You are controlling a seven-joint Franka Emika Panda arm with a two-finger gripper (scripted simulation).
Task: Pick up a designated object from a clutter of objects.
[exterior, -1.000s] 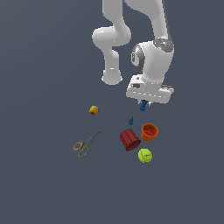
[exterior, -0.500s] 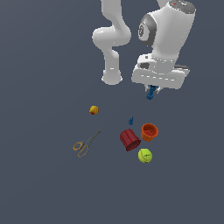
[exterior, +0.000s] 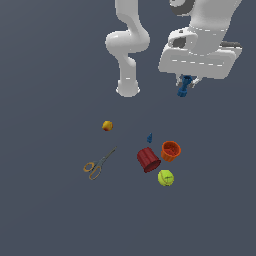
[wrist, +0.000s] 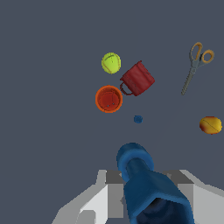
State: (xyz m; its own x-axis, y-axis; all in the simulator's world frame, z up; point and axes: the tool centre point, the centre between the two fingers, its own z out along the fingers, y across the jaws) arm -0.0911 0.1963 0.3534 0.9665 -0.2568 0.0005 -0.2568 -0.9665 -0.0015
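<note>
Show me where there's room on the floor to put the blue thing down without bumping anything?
Crowded: the dark red cup, orange cup, yellow-green ball and a small blue bit sit close together. Bare room lies between the scissors and the red cup, and beyond the little fruit toward the exterior view's left. The hand holds the blue piece high above.

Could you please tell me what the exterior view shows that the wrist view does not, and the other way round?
Only the exterior view shows the white robot arm with its base, and how high the dark blue knobby piece hangs above the clutter. Only the wrist view looks along that piece from close up and shows the dark red cup's handle. Both show the dark red cup, orange cup, yellow-green ball, tan-handled scissors, small orange-yellow fruit and a small blue spot on the floor.
</note>
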